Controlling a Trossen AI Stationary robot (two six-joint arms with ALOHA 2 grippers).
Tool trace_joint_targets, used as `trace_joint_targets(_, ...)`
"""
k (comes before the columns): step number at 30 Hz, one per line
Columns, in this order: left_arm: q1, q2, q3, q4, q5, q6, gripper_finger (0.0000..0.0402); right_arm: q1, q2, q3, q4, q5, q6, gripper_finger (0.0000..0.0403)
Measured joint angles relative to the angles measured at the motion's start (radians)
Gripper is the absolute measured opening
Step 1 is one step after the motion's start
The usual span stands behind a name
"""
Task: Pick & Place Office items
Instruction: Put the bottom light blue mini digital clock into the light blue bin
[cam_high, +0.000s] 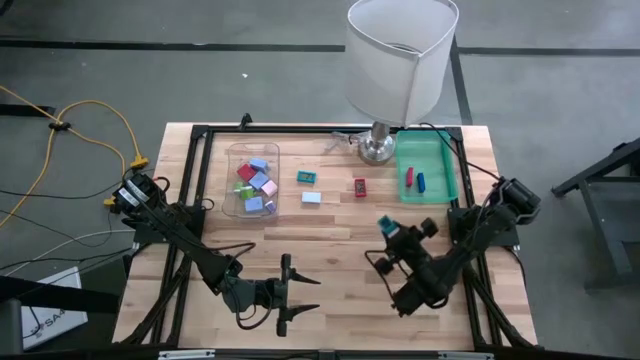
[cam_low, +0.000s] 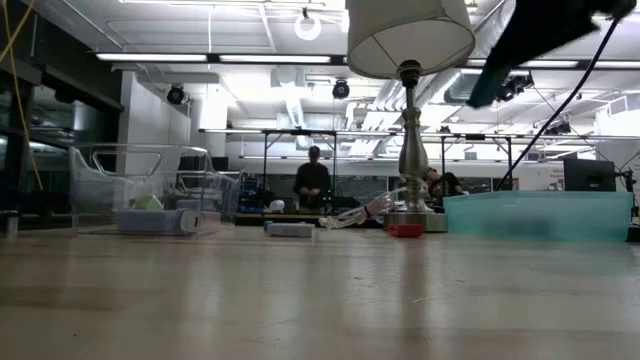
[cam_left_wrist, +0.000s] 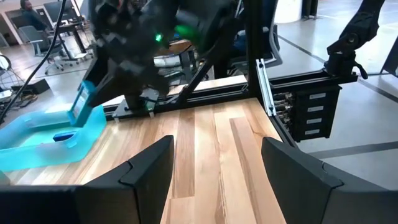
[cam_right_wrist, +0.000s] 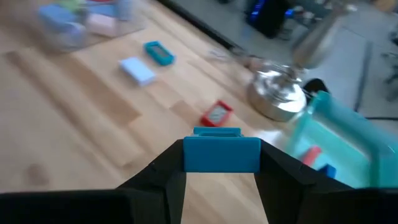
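My right gripper (cam_high: 386, 228) is shut on a blue block (cam_right_wrist: 221, 153) and hangs above the table's middle right, near the teal tray (cam_high: 428, 170). The tray holds a red bit (cam_high: 408, 178) and a dark blue bit (cam_high: 421, 182). A teal piece (cam_high: 307, 177), a light blue block (cam_high: 311, 197) and a red piece (cam_high: 360, 187) lie flat on the wood. A clear bin (cam_high: 252, 181) holds several more pieces. My left gripper (cam_high: 308, 295) stands open and level near the table's front edge, with nothing between its fingers. My right gripper pinches the blue block between its two fingers, one on each end (cam_right_wrist: 189, 155) of the block. The fingers slant down toward the table's far side. The block sits level across the fingertips, lifted clear of the table.
A lamp with a big white shade (cam_high: 400, 55) stands on its metal base (cam_high: 377, 148) at the far edge, just left of the tray. A black frame (cam_high: 200, 150) runs round the tabletop. Bare wood lies between the two grippers.
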Motion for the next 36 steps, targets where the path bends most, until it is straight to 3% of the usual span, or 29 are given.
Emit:
trace_joint_targets(13, 0.000, 0.000, 0.000, -0.019, 0.000, 0.000, 0.0237, -0.161, -0.021, -0.389, -0.033, 0.017, 0.446, 0.0148)
trace_joint_targets(21, 0.005, 0.000, 0.000, -0.033, -0.006, 0.000, 0.0237, -0.296, -0.197, -0.565, -0.030, 0.094, 0.578, 0.0155)
trace_joint_targets(27, 0.011, 0.000, 0.000, -0.033, -0.007, 0.008, 0.0237, -0.429, -0.390, -0.628, 0.045, 0.125, 0.439, 0.0156)
trace_joint_targets(36, 0.011, 0.000, 0.000, -0.032, -0.007, 0.023, 0.0236, -0.622, -0.575, -0.722, 0.442, 0.121, -0.046, 0.0157)
